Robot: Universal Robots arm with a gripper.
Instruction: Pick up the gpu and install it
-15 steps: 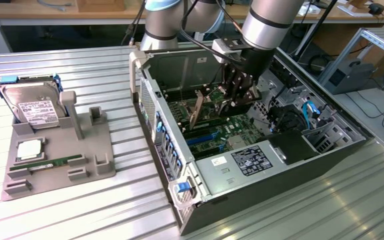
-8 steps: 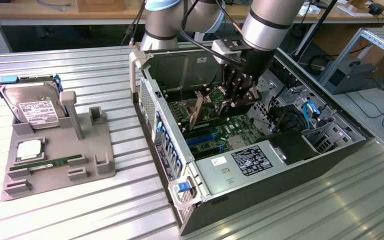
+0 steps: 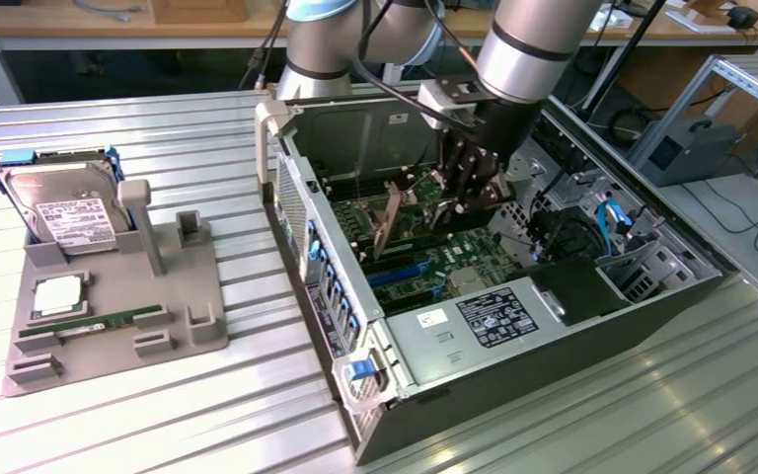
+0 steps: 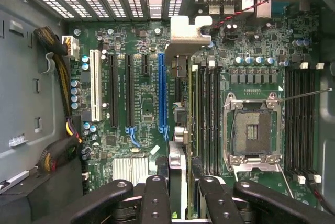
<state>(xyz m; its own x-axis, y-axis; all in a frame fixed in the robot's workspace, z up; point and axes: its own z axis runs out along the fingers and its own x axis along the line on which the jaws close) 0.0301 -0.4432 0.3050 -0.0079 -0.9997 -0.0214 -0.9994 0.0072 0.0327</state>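
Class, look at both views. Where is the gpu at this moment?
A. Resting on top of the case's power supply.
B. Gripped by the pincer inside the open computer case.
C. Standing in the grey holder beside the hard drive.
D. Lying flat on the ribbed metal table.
B. The pincer grips the gpu edge-on inside the computer case, over the motherboard.

Gpu [image 3: 391,223]: thin flat card, edge-on in wrist view, w/ silver bent bracket [image 4: 187,34] at one end. Held on edge betw. the pincer [image 4: 180,185] fingers, inside open pc case [image 3: 352,128], over the mainboard [image 4: 146,103]. Long side runs along the slots, just beside blue slot [image 4: 162,93]. Leans a bit in exterior view. Can't tell if it touches a slot.
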